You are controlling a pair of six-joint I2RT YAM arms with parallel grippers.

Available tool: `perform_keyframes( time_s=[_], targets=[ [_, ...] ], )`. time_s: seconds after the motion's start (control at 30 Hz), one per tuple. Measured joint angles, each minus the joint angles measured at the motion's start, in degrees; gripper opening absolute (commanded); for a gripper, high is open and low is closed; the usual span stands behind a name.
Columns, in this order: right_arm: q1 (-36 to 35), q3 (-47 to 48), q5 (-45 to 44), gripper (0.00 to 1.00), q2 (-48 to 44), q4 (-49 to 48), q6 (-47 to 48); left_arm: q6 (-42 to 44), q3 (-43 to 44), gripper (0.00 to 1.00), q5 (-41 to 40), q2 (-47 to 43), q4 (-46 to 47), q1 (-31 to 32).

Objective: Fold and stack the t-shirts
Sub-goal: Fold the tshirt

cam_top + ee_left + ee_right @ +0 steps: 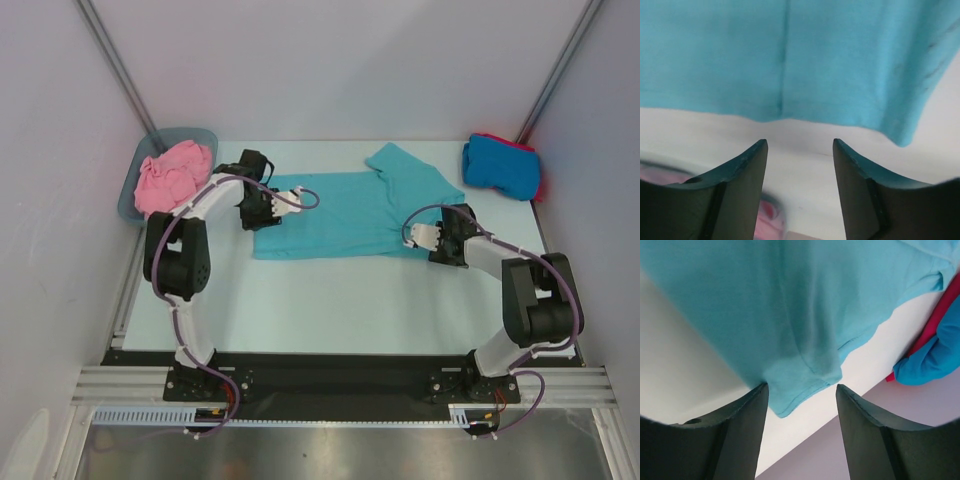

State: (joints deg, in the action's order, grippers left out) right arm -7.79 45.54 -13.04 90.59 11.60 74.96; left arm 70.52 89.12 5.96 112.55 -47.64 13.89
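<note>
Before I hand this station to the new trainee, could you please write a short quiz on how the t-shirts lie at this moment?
1. True or false: the pink t-shirt lies crumpled in the tub.
2. Which shirt lies spread flat in the middle of the table? A the red one; B the teal t-shirt; C the pink one.
3. Fill in: the folded bright blue t-shirt lies on top of the ____ one.

Key: 1 true; 2 B; 3 red, the red t-shirt showing under its edge.
</note>
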Motion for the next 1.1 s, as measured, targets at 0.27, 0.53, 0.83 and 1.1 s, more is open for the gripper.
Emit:
perform_keyframes(
  time_s=[0.27, 0.53, 0.83, 1.1],
  targets=[
    [1.73, 3.91, -3.50, 0.63, 3.52, -3.56, -0.92, -0.09, 3.02, 0.63, 2.23, 3.82, -8.81, 0.39],
    [2.03, 4.37, -4.59, 0.62, 3.54, -4.68, -1.49, -0.07, 3.80, 0.61, 2.40, 4.28, -10.38, 0.39],
    [1.95, 4.42, -4.48, 0.42, 3.54, -4.26, -2.56, -0.22, 7.37, 0.60, 2.40, 7.67, -10.36, 0.39],
    [1.86, 4.63, -3.23, 0.51, 4.26, -0.94, -5.75, -1.64, 11.26, 0.61, 2.40, 9.51, -9.70, 0.39]
  ],
)
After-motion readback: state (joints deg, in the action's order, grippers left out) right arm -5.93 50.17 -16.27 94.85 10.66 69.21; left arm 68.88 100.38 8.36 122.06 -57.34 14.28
